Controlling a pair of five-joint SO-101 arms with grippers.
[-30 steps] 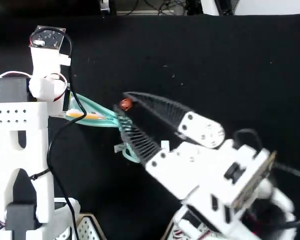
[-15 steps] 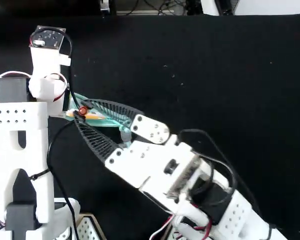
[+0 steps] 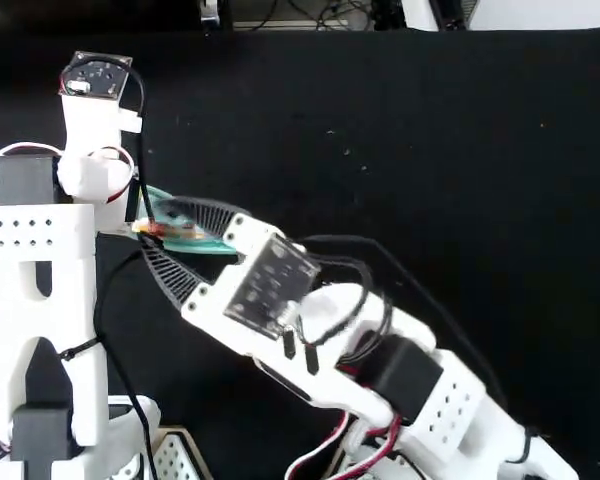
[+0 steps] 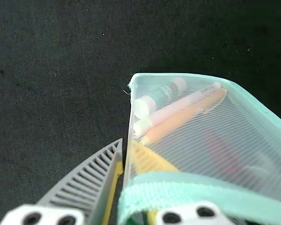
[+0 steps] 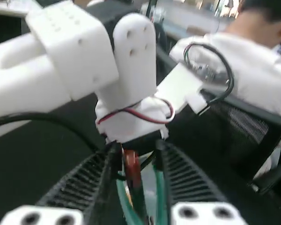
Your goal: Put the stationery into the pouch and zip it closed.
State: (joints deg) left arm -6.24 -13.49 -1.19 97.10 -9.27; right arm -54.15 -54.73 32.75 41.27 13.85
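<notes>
Still open and being filled, by the look of it, the translucent mint-green striped pouch [image 4: 210, 140] sits at the left side of the black cloth tabletop [image 3: 430, 120], one end clamped in the left arm. Its load of white and orange pens [image 4: 178, 108] lies lengthwise inside, against the pouch wall.

Change: over the last second a red-ended piece of stationery has travelled to the pouch's open mouth, from near mid-table to a spot just beside the left arm. The right gripper [image 3: 150, 226] has gone with it, its black ribbed fingers sweeping leftward over the pouch. This reads as the placing of the item into the open pouch, at or near its end.

Relation: in the right wrist view the red-ended item stands between the right gripper's [image 5: 135, 152] fingers, which are opening on either side of it, with green pouch edge below. The left gripper [image 4: 125, 157] is pinched on the pouch's banded end, a grey ribbed finger lying against the pouch wall.
</notes>
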